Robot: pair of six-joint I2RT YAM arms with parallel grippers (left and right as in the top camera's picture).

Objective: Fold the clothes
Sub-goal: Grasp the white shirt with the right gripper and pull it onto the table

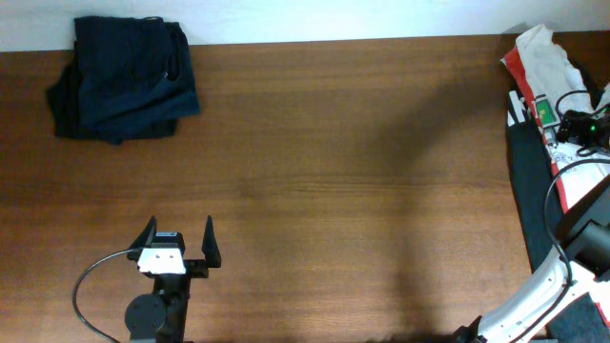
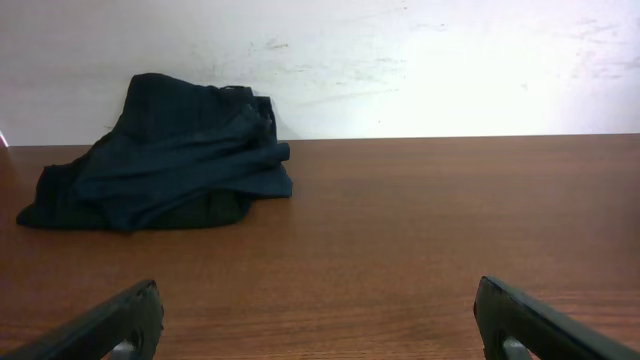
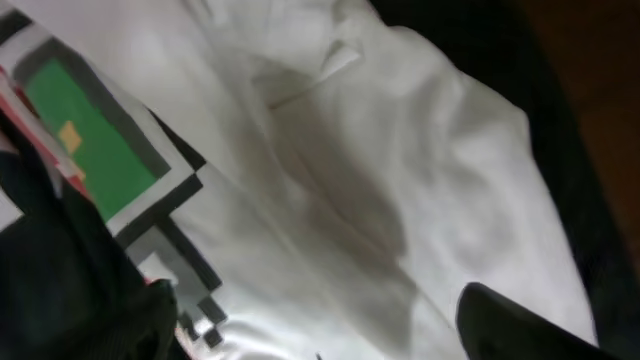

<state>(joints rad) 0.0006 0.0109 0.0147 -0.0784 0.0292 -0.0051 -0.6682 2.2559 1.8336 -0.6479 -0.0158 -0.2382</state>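
Overhead, the left gripper sits at the lower left of the frame above the bare wooden table, its jaws spread wide with nothing between them; a crumpled navy garment lies in the upper left corner against the table's far edge, well apart from that gripper; the left wrist view shows the same navy heap at upper left, resting against the pale wall; at the right edge of the overhead frame the white T-shirt lies in a pile with red fabric and a black garment; the right gripper hangs over that pile; in the right wrist view its fingers stand apart above the white cloth, beside the green print; whether they touch the fabric cannot be told.
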